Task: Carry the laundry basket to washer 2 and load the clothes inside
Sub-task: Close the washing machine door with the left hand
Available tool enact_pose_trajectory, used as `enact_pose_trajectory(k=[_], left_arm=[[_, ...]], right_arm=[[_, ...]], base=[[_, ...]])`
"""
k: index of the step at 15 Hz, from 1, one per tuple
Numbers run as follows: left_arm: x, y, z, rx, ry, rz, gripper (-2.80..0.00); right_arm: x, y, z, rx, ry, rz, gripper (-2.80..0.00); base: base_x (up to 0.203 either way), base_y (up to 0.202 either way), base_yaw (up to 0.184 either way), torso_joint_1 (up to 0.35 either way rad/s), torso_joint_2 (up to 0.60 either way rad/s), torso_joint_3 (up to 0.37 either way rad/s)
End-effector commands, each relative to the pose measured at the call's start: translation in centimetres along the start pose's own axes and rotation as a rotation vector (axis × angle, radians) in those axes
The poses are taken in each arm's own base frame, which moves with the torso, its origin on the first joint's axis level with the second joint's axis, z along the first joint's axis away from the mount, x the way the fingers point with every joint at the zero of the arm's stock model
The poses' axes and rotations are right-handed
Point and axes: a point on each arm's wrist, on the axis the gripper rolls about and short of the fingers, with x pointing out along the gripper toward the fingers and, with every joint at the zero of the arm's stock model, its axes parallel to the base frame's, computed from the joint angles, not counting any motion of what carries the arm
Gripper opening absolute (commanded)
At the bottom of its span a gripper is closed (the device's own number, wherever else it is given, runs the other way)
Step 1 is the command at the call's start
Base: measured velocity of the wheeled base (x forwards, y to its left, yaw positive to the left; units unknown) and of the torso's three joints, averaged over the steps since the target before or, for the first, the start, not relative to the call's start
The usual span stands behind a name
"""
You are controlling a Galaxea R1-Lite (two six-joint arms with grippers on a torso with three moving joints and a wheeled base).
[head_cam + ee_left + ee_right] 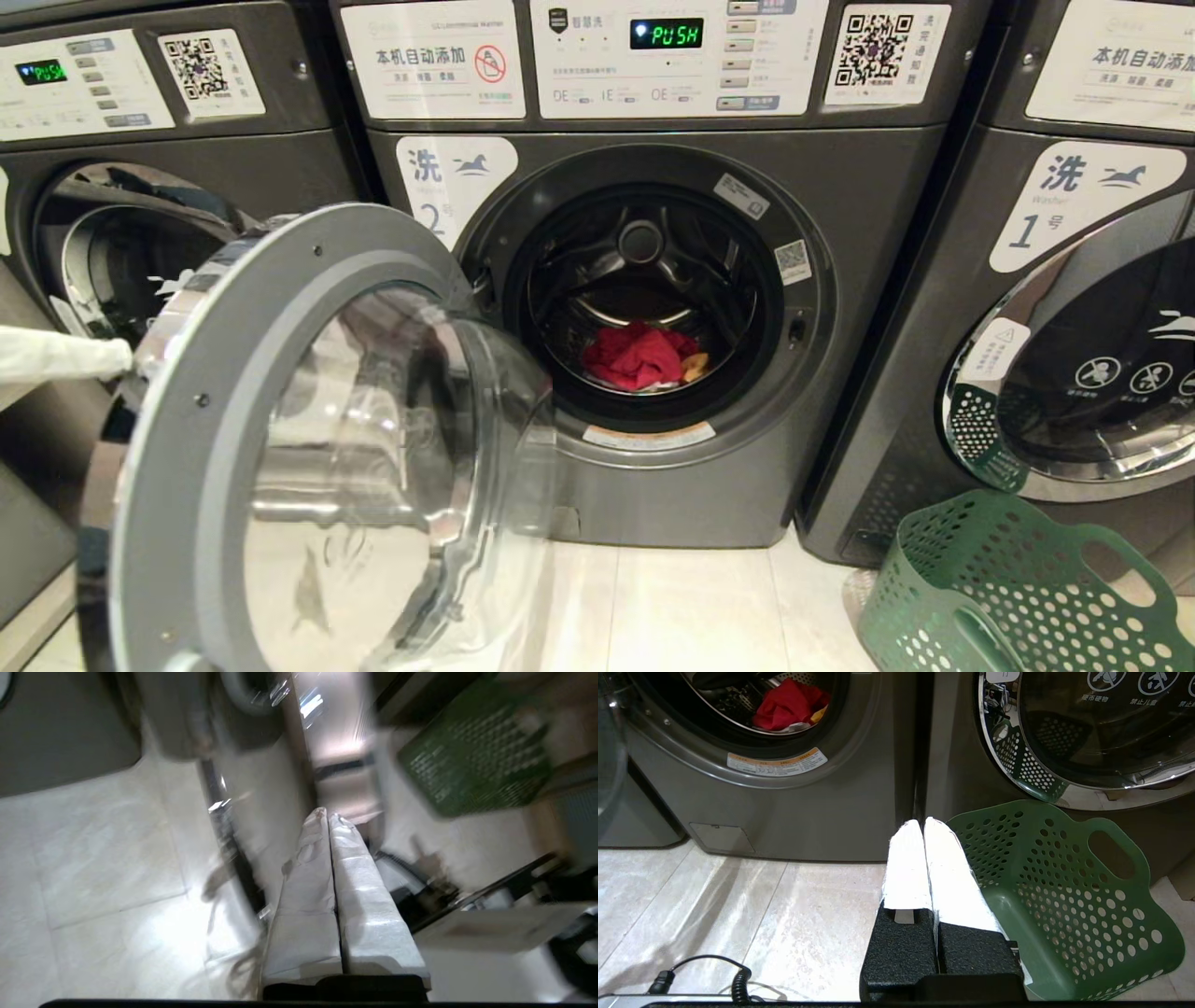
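Swung-open glass door [317, 448] nearest, washer 2 [653, 308] behind it with red clothes [639, 357] in the drum. Laundry basket [1008, 597] emptied, on floor before washer 1 [1074, 308]. Likely light, stiff; best gripped at slot handle. Left hand [327, 816] closed, empty; right hand [923, 823] likewise.

The laundry basket [1008, 597] is cut off at the head view's lower right edge.

Pale glossy floor tiles [691, 607] reflecting overhead light; grey washers to either side: washer 1 [1074, 308], unlabelled washer [140, 187].
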Motion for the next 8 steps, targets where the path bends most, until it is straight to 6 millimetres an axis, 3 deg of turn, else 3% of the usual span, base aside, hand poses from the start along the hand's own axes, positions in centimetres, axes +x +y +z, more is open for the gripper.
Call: enact_pose_trajectory(k=[1, 4, 8], left_arm=[[0.1, -1.9, -0.5, 0.075, 0.009, -0.079, -2.8], [2.2, -3.9, 0.6, 0.223, 0.006, -0.155, -2.8], [6.9, -3.0, 4.5, 0.317, -0.141, -0.057, -2.8]], right_arm=[[0.0, 0.0, 0.0, 0.0, 0.0, -0.001, -2.8], [0.0, 0.0, 0.0, 0.0, 0.0, -0.001, -2.8], [0.0, 0.0, 0.0, -0.006, 0.002, -0.002, -2.8]], base=[[0.0, 0.0, 0.0, 0.0, 0.0, 0.0], [0.0, 0.0, 0.0, 0.0, 0.0, 0.0], [0.0, 0.0, 0.0, 0.0, 0.0, 0.0]])
